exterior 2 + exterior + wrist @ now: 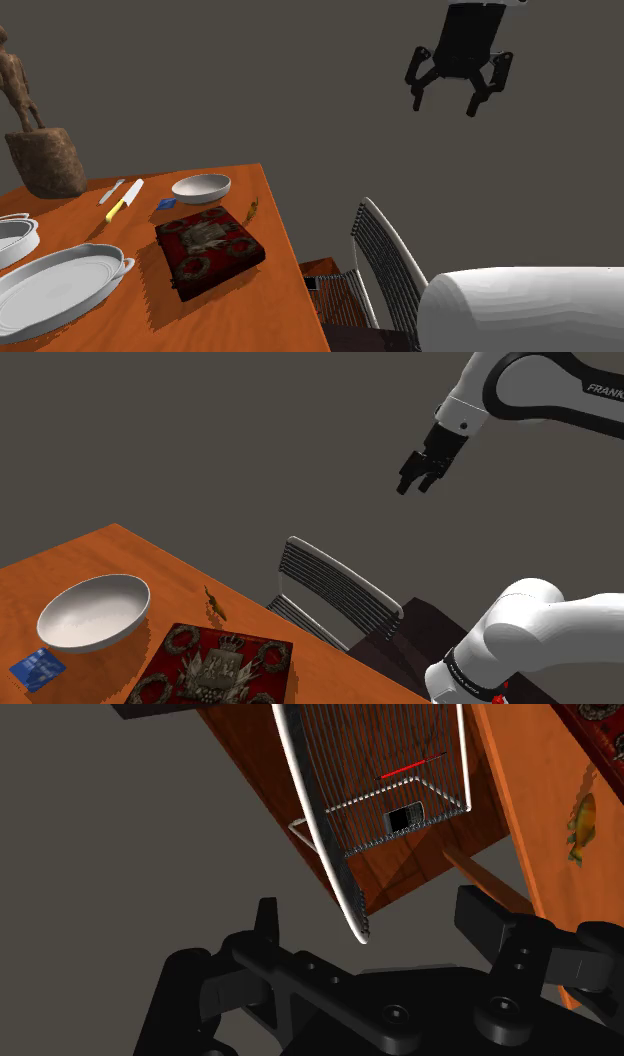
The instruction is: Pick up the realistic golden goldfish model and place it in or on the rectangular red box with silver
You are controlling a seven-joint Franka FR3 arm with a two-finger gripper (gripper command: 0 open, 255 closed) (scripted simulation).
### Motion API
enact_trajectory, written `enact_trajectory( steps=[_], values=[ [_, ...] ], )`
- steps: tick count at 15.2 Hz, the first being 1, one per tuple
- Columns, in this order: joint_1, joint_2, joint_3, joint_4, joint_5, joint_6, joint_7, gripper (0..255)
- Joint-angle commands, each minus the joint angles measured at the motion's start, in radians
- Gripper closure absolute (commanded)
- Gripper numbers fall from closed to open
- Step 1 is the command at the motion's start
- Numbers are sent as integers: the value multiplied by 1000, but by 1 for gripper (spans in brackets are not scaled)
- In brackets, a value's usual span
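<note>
tool [420, 479]: all-black, two fingers spread wide with nothing between them. it hangs in the air, high above the red box and well off to the chair side of it; it touches nothing. second exterior view shows the tool [446, 103] against the plain grey wall, fingers pointing down. wrist view: tool [372, 919] open, looking down on the chair.

small golden goldfish model [214, 602] [251, 209]: lies on the orange wooden desk [120, 552] [285, 290], just beside one corner of the red box, apart from it, between the box and the desk edge that faces the chair. wrist view catches the fish [583, 819] on the desk [530, 824] close to that edge.

rectangular red box with silver crest and wreath ornaments on its lid [215, 670] [210, 245]: flat on the desk, lid shut.

round white bowl [95, 612] [201, 186]: near the red box, on the side away from the chair, upright.

small blue card [37, 669] [166, 203]: flat on the desk, between bowl and box in the second exterior view.

grey wire-backed chair [335, 592] [385, 255] [340, 864]: beyond the desk edge nearest the fish, well apart from the red box.

yellow-handled knife [125, 203], large white oval dish [60, 285], brown carved figure [40, 130]: farther from the red box than the bowl.
</note>
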Motion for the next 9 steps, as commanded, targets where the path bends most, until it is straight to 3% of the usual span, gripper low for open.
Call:
enact_trajectory(
  steps=[1, 9],
  values=[
    [0, 0, 0, 0, 0, 0, 0, 0],
    [56, 73, 151, -105, 59, 222, 106, 0]
  ],
)
